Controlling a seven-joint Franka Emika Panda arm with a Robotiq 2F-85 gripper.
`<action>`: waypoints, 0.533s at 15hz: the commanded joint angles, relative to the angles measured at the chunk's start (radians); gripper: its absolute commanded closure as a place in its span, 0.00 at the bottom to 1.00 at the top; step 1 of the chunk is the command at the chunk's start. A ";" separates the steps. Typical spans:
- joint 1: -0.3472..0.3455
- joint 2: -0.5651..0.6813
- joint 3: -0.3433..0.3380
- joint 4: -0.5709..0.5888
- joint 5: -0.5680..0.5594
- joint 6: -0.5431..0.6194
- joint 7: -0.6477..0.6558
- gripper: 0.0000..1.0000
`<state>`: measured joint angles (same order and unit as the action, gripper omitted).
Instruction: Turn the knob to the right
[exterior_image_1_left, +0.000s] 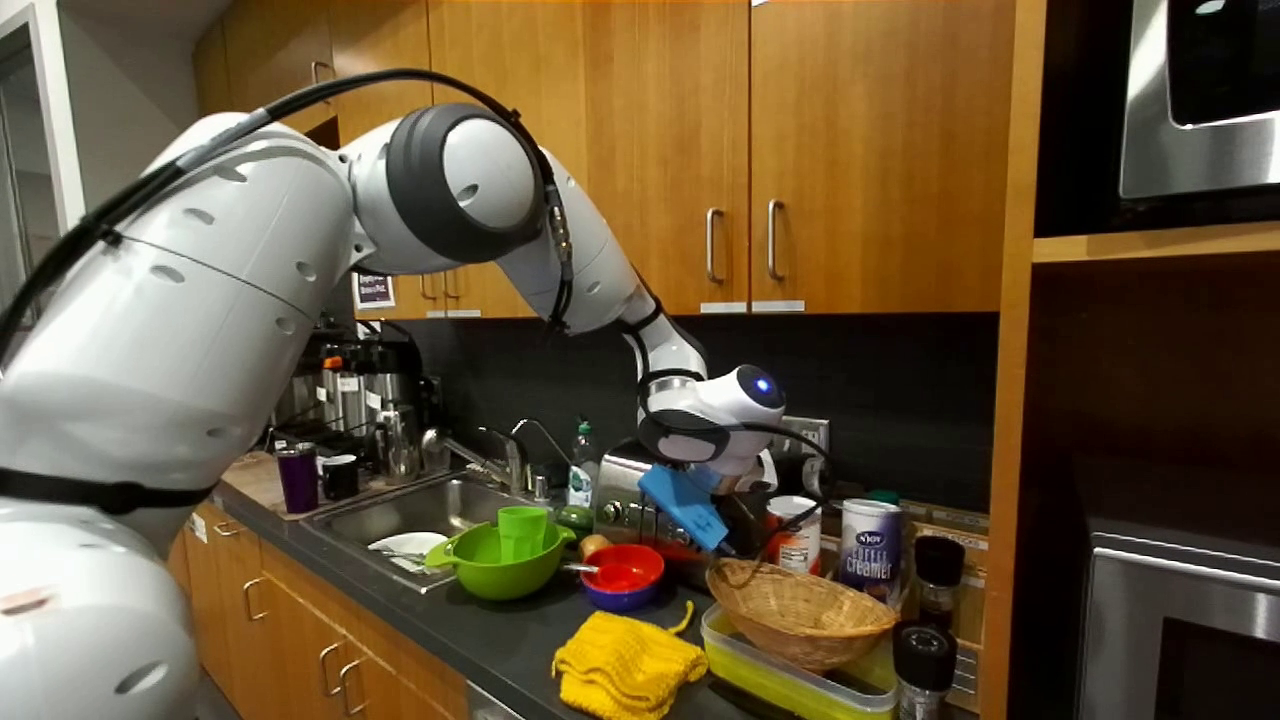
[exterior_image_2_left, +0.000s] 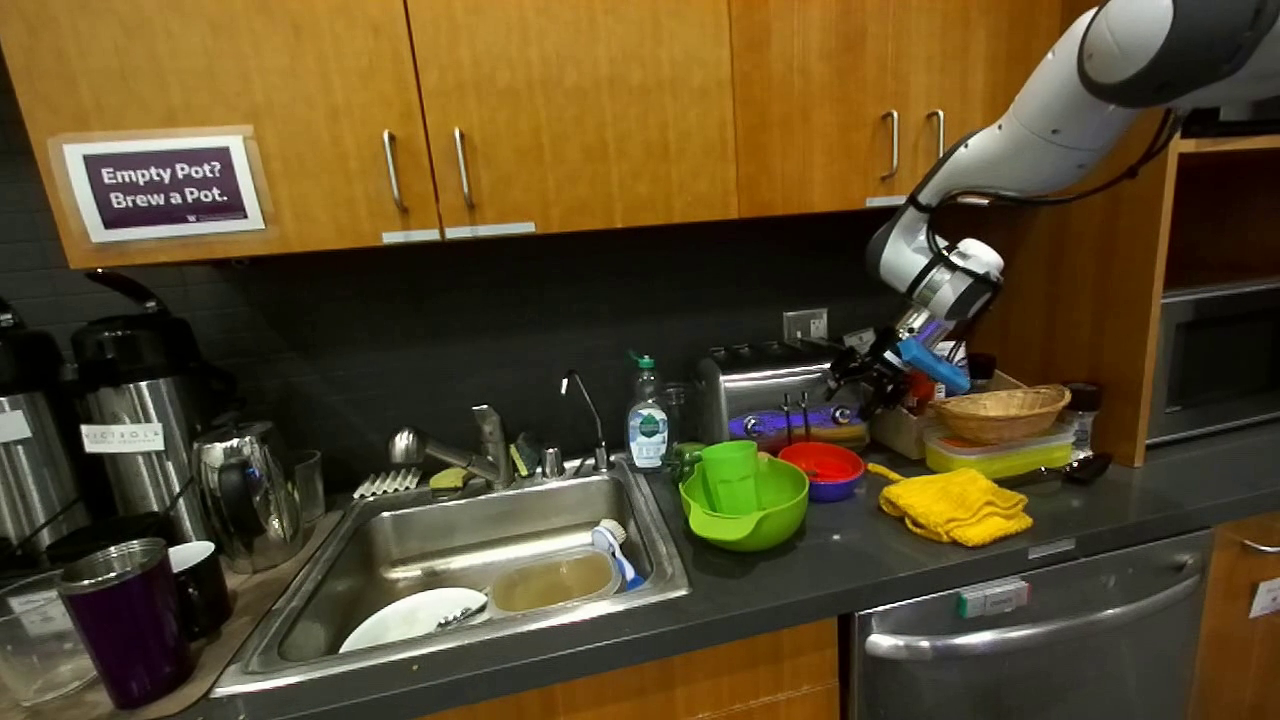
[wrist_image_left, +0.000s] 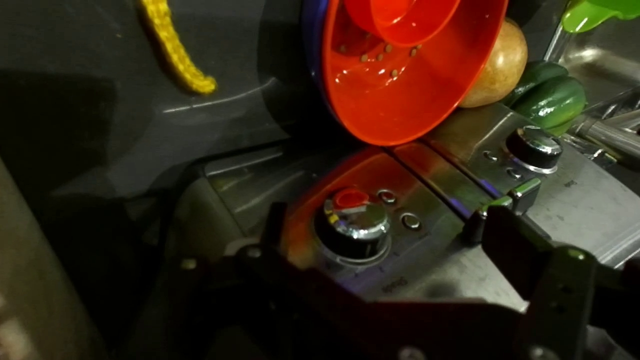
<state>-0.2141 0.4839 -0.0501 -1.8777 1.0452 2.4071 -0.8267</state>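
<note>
A silver toaster (exterior_image_2_left: 722, 390) stands against the back wall. A chrome-topped black knob (wrist_image_left: 352, 225) on its front panel shows in the wrist view; it also shows in an exterior view (exterior_image_2_left: 842, 413). A second knob (wrist_image_left: 535, 147) sits farther along the panel. My gripper (wrist_image_left: 387, 222) is open and empty. Its fingers are on either side of the nearer knob, wide apart and not visibly touching it. One fingertip overlaps the toaster levers (wrist_image_left: 525, 195) in the wrist view; whether it touches them I cannot tell. In an exterior view, the gripper (exterior_image_2_left: 862, 385) is in front of the toaster.
A red bowl (wrist_image_left: 400, 105) stands close against the toaster's front. A green bowl (exterior_image_2_left: 745, 525) with a green cup is beside it. A yellow cloth (exterior_image_2_left: 955, 505) lies on the counter. A wicker basket (exterior_image_1_left: 800, 610) on a container and creamer cans (exterior_image_1_left: 870, 545) stand near the arm.
</note>
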 joint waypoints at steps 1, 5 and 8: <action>-0.007 0.026 0.023 0.034 0.023 0.000 0.008 0.04; -0.002 0.030 0.029 0.037 0.018 0.012 0.011 0.11; 0.000 0.030 0.031 0.036 0.017 0.021 0.008 0.11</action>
<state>-0.2141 0.4970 -0.0343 -1.8710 1.0452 2.4107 -0.8214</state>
